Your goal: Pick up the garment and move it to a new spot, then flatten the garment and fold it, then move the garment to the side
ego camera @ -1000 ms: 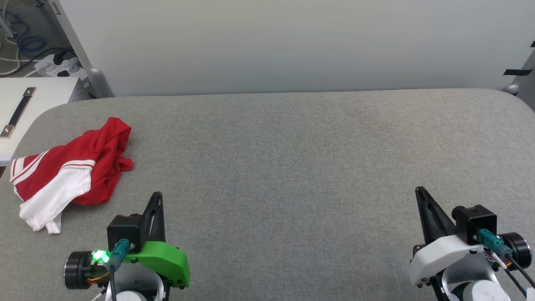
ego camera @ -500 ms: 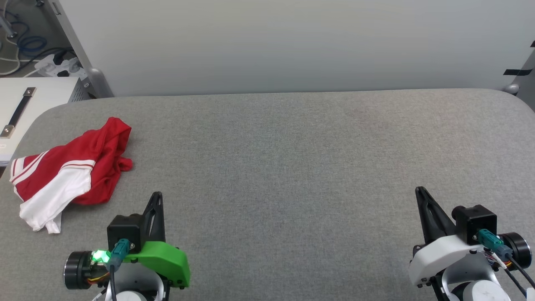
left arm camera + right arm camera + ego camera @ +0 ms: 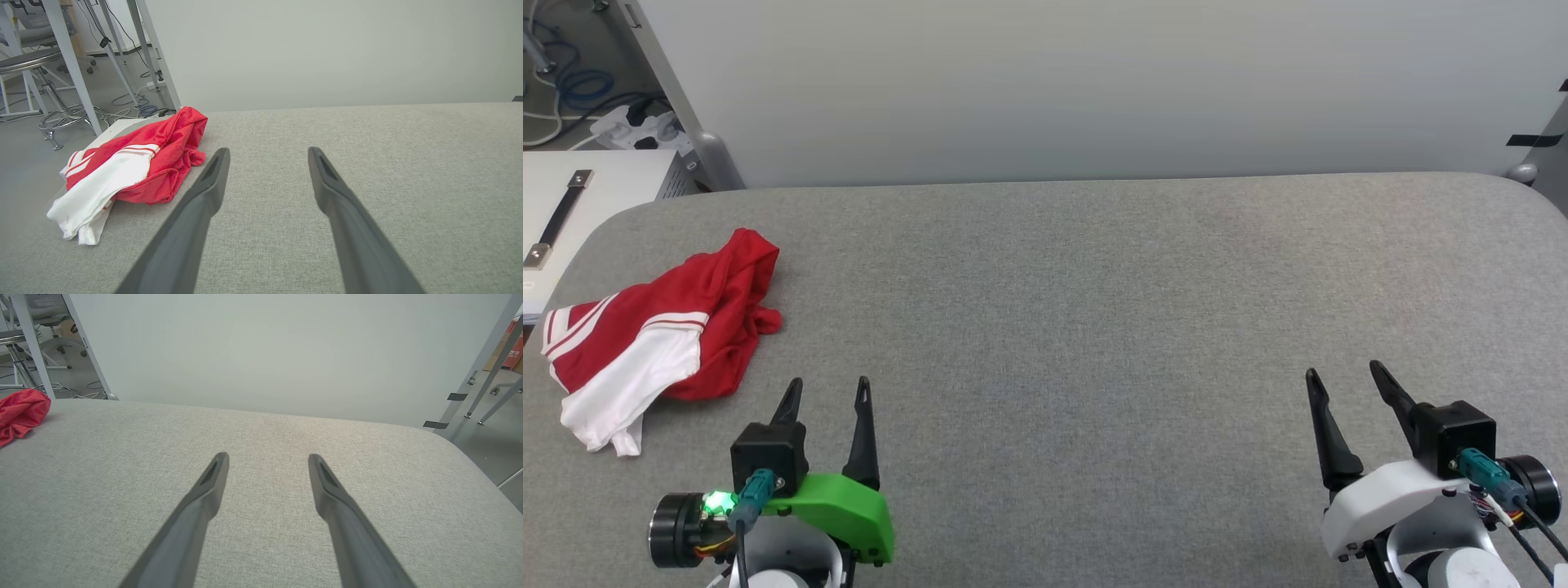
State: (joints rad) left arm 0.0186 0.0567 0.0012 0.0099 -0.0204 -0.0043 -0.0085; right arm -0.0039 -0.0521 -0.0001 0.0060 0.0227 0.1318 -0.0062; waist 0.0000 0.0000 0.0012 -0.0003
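Grey fabric covered the counter (image 3: 1094,269) in front of you, with a plain pale wall behind it. Farthest left lay the garment (image 3: 662,335), a crumpled red heap with a white sleeve and striped trim uppermost, close to the counter's left edge. No print could be made out on it.

Just to the right of the garment, and a little nearer to you, your left pincer (image 3: 828,381) hovered with its two dark fingers spread apart. Nothing lay between them, and they were not touching the cloth. Well to the right of the garment, far across the counter, your right pincer (image 3: 1343,369) was likewise spread and empty.

Judging from that, you had none of the task done. The garment was bunched and unlifted, so the pick-up had not begun. The carry to a new spot, the flattening, the fold and the final move to the side were all left to do.

Your left pincer looked the better placed for the first grasp, since it was the one beside the garment. Your right would probably have had to cross most of the counter toward the garment before it could help spread the cloth.
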